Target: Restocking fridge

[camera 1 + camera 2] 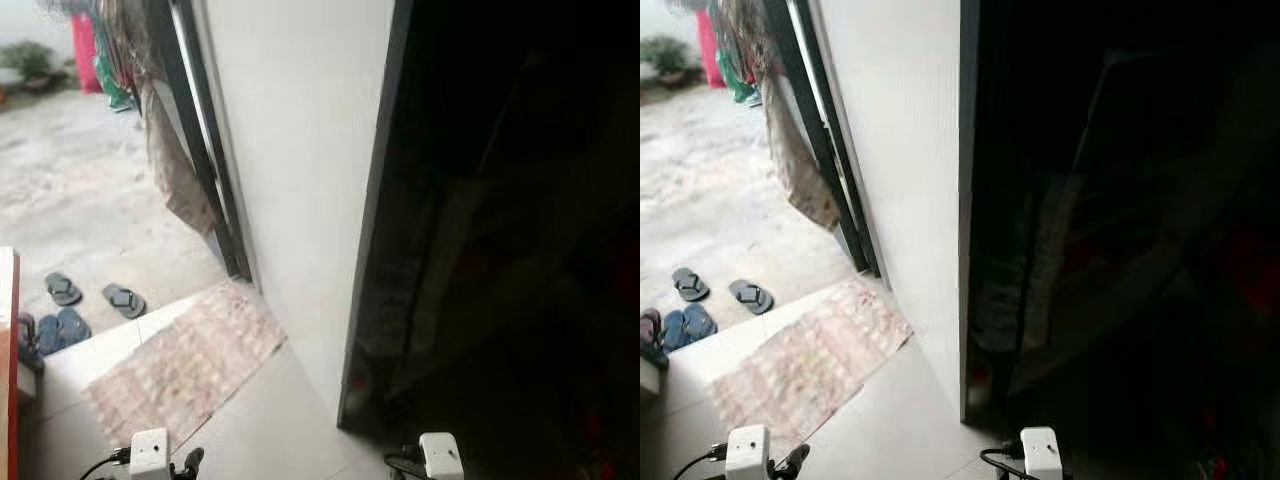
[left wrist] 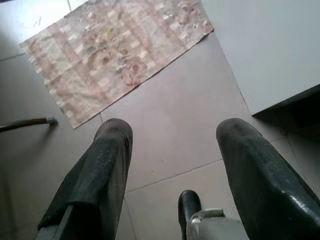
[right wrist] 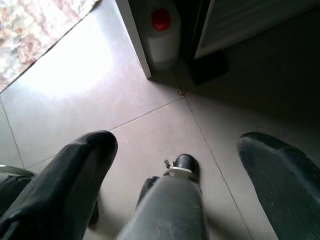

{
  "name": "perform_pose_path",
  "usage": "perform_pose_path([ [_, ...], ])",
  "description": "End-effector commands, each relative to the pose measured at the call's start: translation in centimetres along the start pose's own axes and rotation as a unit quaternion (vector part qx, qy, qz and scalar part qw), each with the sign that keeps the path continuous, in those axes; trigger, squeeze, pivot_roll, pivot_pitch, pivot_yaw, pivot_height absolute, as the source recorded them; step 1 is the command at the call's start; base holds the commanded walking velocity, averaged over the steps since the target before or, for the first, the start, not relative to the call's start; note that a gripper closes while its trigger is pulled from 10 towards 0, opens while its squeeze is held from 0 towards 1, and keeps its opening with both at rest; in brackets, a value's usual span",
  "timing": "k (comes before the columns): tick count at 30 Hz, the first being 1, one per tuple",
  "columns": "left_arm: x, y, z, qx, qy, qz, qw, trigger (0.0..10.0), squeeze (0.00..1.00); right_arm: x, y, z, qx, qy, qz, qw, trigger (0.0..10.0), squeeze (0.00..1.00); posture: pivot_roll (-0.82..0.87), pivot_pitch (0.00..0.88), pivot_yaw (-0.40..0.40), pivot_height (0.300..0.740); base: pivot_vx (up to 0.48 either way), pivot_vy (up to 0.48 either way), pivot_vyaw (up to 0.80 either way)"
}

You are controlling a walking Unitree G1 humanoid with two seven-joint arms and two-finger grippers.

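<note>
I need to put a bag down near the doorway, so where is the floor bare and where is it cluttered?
Bare grey tile lies between the faded patterned floor mat and the white wall panel, running toward the dark opening. Beyond the mat's far edge it is crowded: dark sandals and blue slippers. A white red-capped jug stands at the panel's foot.

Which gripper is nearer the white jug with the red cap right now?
Right. The right gripper hangs over the floor tiles just short of the white jug by the wall's end. The left gripper hangs open farther off, near the patterned mat.
</note>
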State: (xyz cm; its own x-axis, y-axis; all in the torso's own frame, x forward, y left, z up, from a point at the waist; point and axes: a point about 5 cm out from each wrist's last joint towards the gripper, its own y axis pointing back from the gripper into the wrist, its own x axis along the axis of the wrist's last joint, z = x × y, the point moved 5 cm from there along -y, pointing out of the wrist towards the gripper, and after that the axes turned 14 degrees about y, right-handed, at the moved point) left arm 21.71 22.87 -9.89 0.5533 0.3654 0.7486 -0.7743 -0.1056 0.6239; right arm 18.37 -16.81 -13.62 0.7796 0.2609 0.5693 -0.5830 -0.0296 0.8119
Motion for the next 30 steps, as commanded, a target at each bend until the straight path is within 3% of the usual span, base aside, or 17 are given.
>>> perform_pose_path([
  [1,-0.32,0.11,-0.03,0.001,0.002,-0.006,1.0,10.0,0.0,-0.31,0.06,0.56,-0.009,-0.001,-0.007,1.0,10.0,0.0,0.0,0.039,0.053,0.74,0.0,0.368,0.0],
  [9,-0.46,0.01,0.67,-0.012,-0.01,-0.013,1.0,10.0,0.0,-0.32,0.05,0.64,-0.014,-0.004,-0.009,1.0,10.0,0.0,0.0,0.045,0.054,0.74,0.0,0.135,0.0],
  [30,-1.06,0.0,0.38,-0.005,0.001,-0.032,0.999,10.0,0.0,-0.27,0.03,0.73,-0.016,-0.002,-0.009,1.0,10.0,0.0,0.01,0.059,0.051,0.74,0.0,0.0,-0.73],
])
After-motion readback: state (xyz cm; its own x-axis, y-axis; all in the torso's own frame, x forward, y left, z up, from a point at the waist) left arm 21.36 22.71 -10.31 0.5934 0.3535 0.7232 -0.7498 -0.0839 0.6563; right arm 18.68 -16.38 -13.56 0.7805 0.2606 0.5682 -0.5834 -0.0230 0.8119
